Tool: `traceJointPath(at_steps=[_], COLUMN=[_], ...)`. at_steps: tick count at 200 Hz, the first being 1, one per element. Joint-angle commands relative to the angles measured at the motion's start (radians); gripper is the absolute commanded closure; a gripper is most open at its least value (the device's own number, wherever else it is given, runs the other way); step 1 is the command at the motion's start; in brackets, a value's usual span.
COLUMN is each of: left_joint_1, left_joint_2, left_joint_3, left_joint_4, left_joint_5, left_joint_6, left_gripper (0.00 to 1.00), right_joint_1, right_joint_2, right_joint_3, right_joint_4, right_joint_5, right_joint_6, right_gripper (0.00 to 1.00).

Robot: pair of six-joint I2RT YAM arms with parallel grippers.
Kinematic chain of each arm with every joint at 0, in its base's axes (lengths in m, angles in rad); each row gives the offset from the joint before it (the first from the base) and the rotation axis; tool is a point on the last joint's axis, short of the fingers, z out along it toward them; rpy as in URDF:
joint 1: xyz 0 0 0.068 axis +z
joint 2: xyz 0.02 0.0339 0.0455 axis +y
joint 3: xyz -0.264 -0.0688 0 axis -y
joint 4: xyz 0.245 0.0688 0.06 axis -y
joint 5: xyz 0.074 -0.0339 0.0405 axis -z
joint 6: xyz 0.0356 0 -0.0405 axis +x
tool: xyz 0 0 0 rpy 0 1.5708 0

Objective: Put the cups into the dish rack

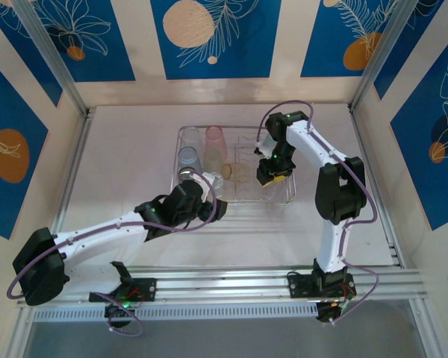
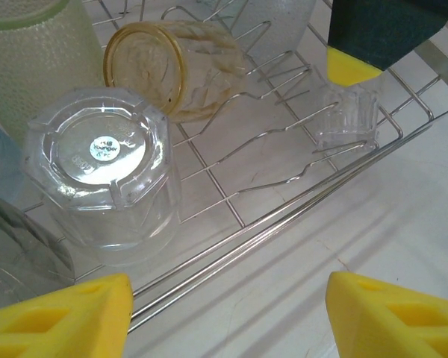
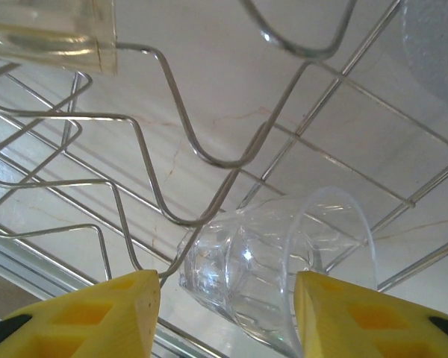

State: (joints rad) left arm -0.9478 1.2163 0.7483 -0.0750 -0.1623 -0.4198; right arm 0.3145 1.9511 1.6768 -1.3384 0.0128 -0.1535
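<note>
Left wrist view: one dish rack (image 2: pixel 299 198) on the worktop (image 2: pixel 373 239) holds four cups that are easy to tell. They are a yellow-green cup (image 2: pixel 30 52), an amber cup (image 2: pixel 172 67) on its side, a clear cup (image 2: pixel 97 171) upturned by the rack's near rail, and a small clear cup (image 2: pixel 347 115) in its near right part. Three more are cut off at the frame edges and hard to make out. The left gripper (image 2: pixel 228 298) hangs open and empty just outside the rack's near rail. The right gripper (image 3: pixel 228 287) straddles the small clear cup inside the rack; whether it pinches cannot be told.
</note>
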Motion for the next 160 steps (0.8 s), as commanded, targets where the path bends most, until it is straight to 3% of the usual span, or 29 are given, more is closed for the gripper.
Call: traceJointPath(at_steps=[1, 39, 74, 98, 110, 129, 134, 160], left_joint_1=[-0.009, -0.009, -0.009, -0.009, -0.010, -0.011, -0.012, -0.012], left_joint_2=[0.005, 0.008, 0.014, 0.015, 0.013, 0.000, -0.011, -0.125], left_joint_3=[-0.017, -0.021, -0.021, -0.020, -0.020, -0.021, -0.023, -0.109], left_joint_4=[0.002, 0.009, 0.013, 0.014, 0.019, 0.050, 0.064, 0.272], left_joint_5=[0.000, 0.001, 0.007, 0.010, 0.016, 0.077, 0.090, 0.180], left_joint_6=[-0.013, -0.017, -0.017, -0.015, -0.001, 0.061, 0.077, 0.174], left_gripper=[0.31, 0.31, 0.31, 0.31, 0.31, 0.13, 0.01, 0.00], right_joint_1=[0.012, 0.009, -0.007, -0.017, -0.019, -0.030, -0.033, -0.097], right_joint_2=[-0.016, -0.049, -0.085, -0.104, -0.117, -0.162, -0.179, -0.305], right_joint_3=[0.023, -0.026, -0.086, -0.113, -0.118, -0.117, -0.114, -0.099], right_joint_4=[-0.065, -0.066, -0.036, -0.020, -0.017, -0.016, -0.015, 0.018], right_joint_5=[0.005, -0.006, -0.036, -0.052, -0.050, -0.046, -0.048, -0.114], right_joint_6=[0.030, 0.061, 0.097, 0.120, 0.138, 0.172, 0.180, 0.222], right_gripper=[0.50, 0.52, 0.63, 0.81, 0.98, 1.00, 1.00, 1.00])
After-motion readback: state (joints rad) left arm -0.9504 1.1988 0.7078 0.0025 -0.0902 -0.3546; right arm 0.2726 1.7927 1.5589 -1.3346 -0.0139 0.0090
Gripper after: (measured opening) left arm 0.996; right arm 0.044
